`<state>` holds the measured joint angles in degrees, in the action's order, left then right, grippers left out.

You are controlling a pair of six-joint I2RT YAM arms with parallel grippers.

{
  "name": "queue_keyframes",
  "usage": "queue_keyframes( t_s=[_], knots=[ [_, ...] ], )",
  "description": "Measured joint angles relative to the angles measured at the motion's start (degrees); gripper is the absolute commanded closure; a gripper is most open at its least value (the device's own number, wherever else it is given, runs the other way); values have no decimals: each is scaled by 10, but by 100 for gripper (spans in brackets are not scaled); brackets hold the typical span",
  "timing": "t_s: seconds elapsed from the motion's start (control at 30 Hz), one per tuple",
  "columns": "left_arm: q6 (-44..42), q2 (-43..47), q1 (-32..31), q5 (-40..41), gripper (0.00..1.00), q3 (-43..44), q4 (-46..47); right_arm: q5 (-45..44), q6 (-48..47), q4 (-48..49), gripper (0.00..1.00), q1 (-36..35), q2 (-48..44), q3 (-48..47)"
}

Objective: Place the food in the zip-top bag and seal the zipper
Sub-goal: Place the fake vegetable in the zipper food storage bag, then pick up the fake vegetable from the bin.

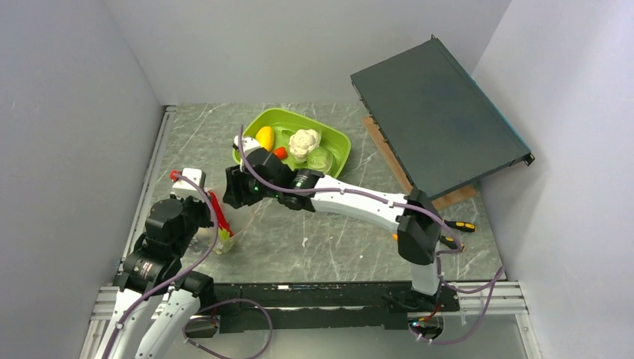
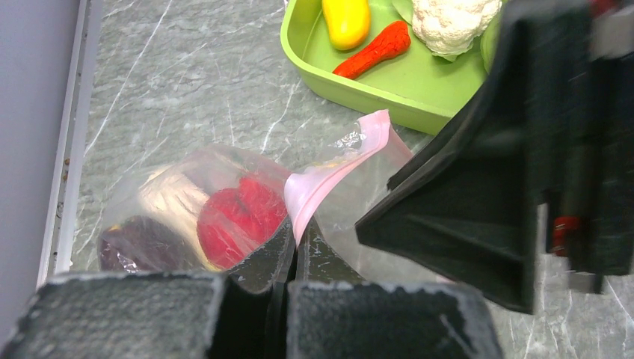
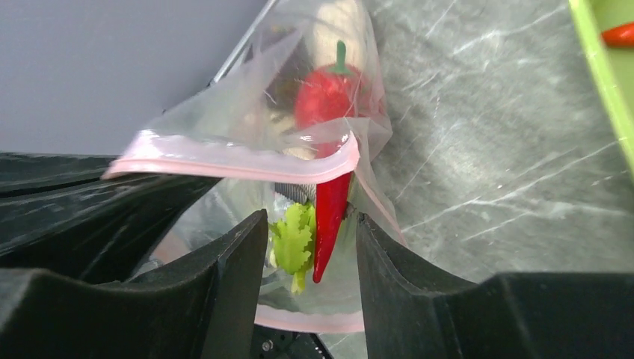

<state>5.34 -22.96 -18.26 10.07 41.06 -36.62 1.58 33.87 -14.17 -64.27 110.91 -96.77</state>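
The clear zip-top bag (image 3: 224, 120) with a pink zipper strip (image 2: 336, 168) hangs open at the left of the table. My left gripper (image 2: 297, 243) is shut on the zipper strip. The bag holds a red pepper (image 3: 329, 93), a dark purple piece (image 2: 138, 243), a pale piece (image 2: 176, 198), a red chili (image 3: 329, 224) and a green leaf (image 3: 293, 239). My right gripper (image 3: 310, 221) is open at the bag's mouth, with the chili and leaf beyond its fingertips, untouched. The green tray (image 1: 340, 146) holds a yellow piece (image 1: 265, 137), a carrot (image 2: 374, 52), a cauliflower (image 1: 304, 142) and a green cabbage (image 1: 320, 158).
A dark flat panel (image 1: 437, 112) leans against the back right wall over a wooden board (image 1: 385, 146). Yellow-handled tools (image 1: 463, 226) lie by the right arm's elbow. Grey walls close in the left, back and right sides.
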Motion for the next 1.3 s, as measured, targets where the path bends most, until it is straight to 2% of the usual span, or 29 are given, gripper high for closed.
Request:
queue_keyframes(
  t_s=[0.2,0.37,0.6,0.83,0.93,1.17,1.3],
  knots=[
    [0,0,0,0,100,0,0,-44,-44,0,48,5,-66,17],
    [0,0,0,4,100,0,0,-85,-69,10,39,21,-115,52],
    [1,11,0,28,100,0,-1,-125,-78,22,31,71,-112,73],
    [3,11,0,35,100,0,-1,-137,-82,21,20,137,-44,50],
    [3,11,0,36,100,0,-1,-144,-78,3,18,159,6,8],
    [3,6,0,35,100,0,-1,-150,1,-63,18,196,147,-150],
    [3,3,0,35,100,0,-1,-143,57,-68,26,200,198,-180]
  ],
)
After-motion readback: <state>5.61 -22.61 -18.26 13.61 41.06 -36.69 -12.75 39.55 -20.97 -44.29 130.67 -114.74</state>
